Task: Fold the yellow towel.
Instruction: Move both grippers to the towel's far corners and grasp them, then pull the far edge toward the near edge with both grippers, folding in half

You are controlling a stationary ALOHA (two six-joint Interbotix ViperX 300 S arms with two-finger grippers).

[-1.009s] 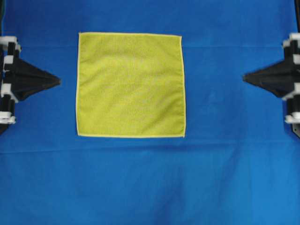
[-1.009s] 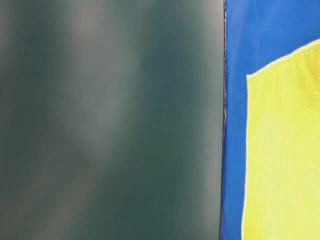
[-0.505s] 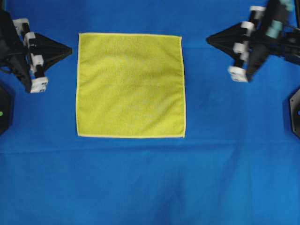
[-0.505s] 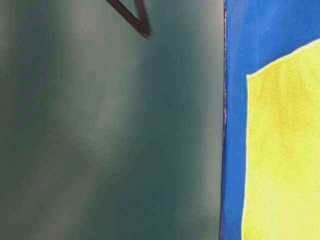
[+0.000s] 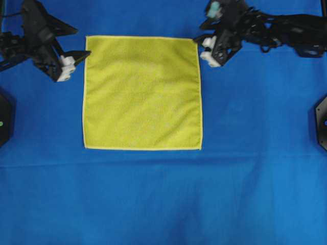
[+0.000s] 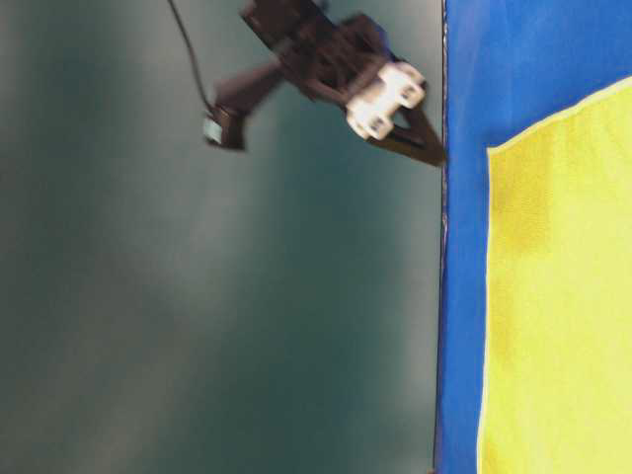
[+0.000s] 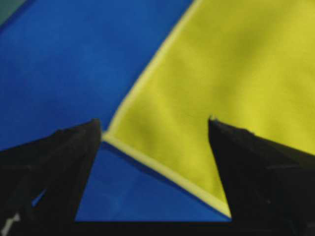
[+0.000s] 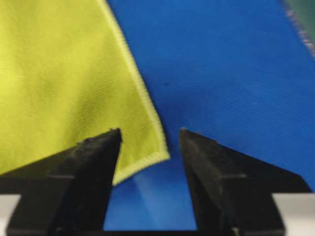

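Two claws stood wide apart and empty: the left claw (image 5: pixel 76 58) beside one far corner of the yellow towel (image 5: pixel 142 93), the right claw (image 5: pixel 201 45) beside the other. Towel lay flat, unfolded, on the blue cloth (image 5: pixel 163 199); all folding remained.

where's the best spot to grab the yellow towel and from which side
Probably the two far corners, one per hand. The yellow towel lies flat and square on the blue cloth, so only its hemmed edge offers something to pinch. The left hand and right hand are open, each with a corner between its fingers. Come in low from outside each corner, one finger sliding under the hem.
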